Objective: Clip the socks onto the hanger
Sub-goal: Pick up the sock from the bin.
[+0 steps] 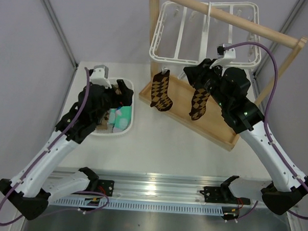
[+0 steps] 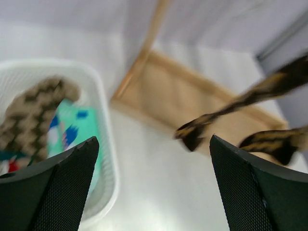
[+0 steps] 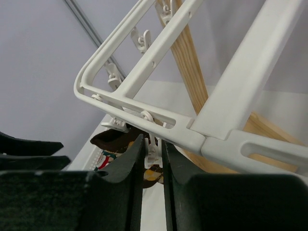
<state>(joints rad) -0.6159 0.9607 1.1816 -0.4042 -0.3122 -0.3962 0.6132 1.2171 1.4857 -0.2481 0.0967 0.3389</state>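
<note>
Pinching the right gripper (image 3: 152, 156) shut on a small white clip (image 3: 152, 140) under the hanger (image 3: 240, 72), and so risking a drop: squeezing is likely spreading the clip's mouth, with an argyle sock (image 1: 199, 102) dangling just below and possibly slipping onto the wooden tray (image 1: 180, 99). Holding the left gripper (image 2: 153, 159) wide apart and empty above the white basket (image 2: 103, 139), more socks (image 2: 36, 110) lying inside and a second argyle sock (image 1: 161, 91) hanging from the frame. Reaching the right arm up and forward, wrist tucked beneath the frame; bending the left arm over the basket, wrist tilted down.
</note>
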